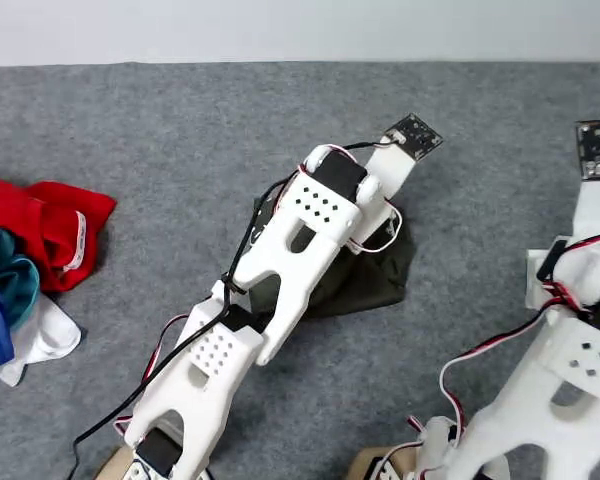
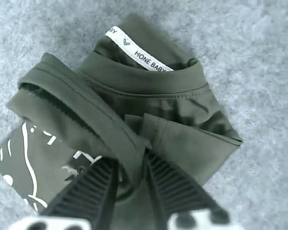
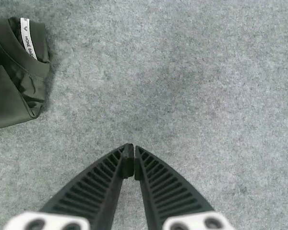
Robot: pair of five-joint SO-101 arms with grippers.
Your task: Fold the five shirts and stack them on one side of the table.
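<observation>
The left gripper (image 2: 132, 163) pinches a fold of the dark green shirt (image 2: 182, 96). Off to that shirt's right, the right gripper (image 3: 134, 160) hangs closed on nothing. The other shirts (image 1: 30, 265) lie heaped well apart on its left.

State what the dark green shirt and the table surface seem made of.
The dark green shirt looks like soft matte knit, probably cotton jersey: stitched hems, limp folds. The table surface looks like grey felt or short-pile carpet: fuzzy, mottled texture.

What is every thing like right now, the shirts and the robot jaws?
green shirt: bunched up, partly folded, pinched at one fold.
left gripper: jaws shut on the green shirt.
right gripper: jaws shut, holding nothing.
pile of shirts: crumpled, not folded.
</observation>
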